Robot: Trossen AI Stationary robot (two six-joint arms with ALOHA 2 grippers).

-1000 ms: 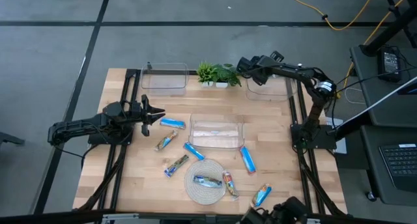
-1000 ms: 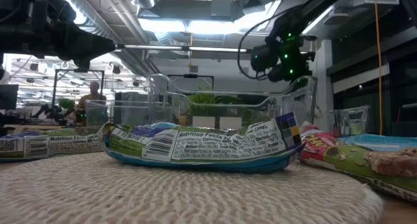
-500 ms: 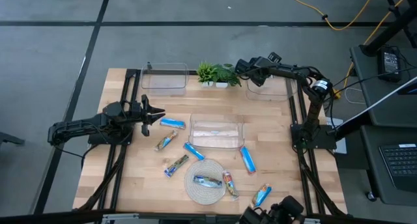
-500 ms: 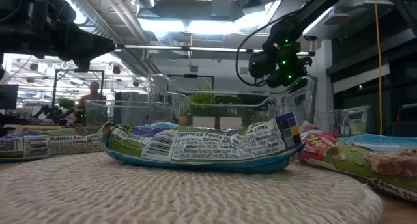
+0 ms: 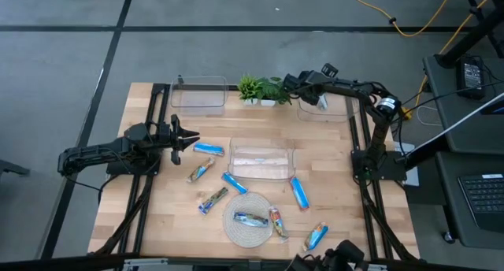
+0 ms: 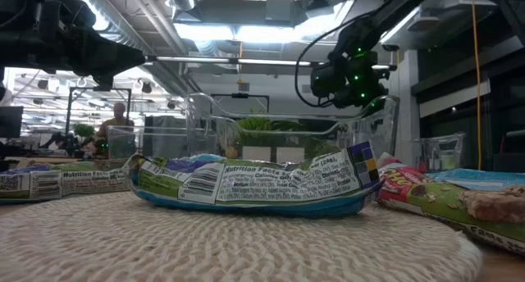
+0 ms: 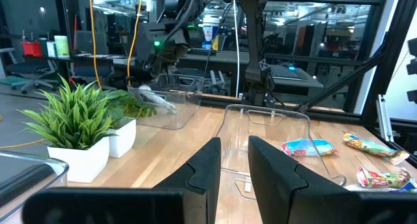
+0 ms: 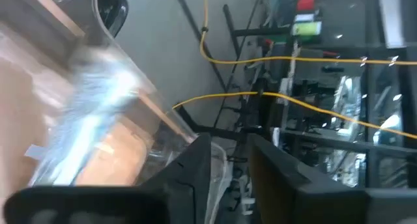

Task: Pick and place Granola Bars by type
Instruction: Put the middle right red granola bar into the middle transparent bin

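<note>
High view: the right gripper (image 5: 293,81) hangs at the rim of the far right bin (image 5: 335,109); a pale bar (image 5: 321,101) is falling into it, just behind the jaws. I'd lift clear before swinging back. Eight granola bars (image 5: 209,149) on the table and three bins show; the left gripper (image 5: 191,137) waits nearby.

Wrist views: both jaws stand narrowly apart, holding nothing.

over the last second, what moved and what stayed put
The right end effector shifted a little to the left over the far right clear bin, where a pale bar is now falling, just let go. The left end effector and the table's bars stayed put.
</note>
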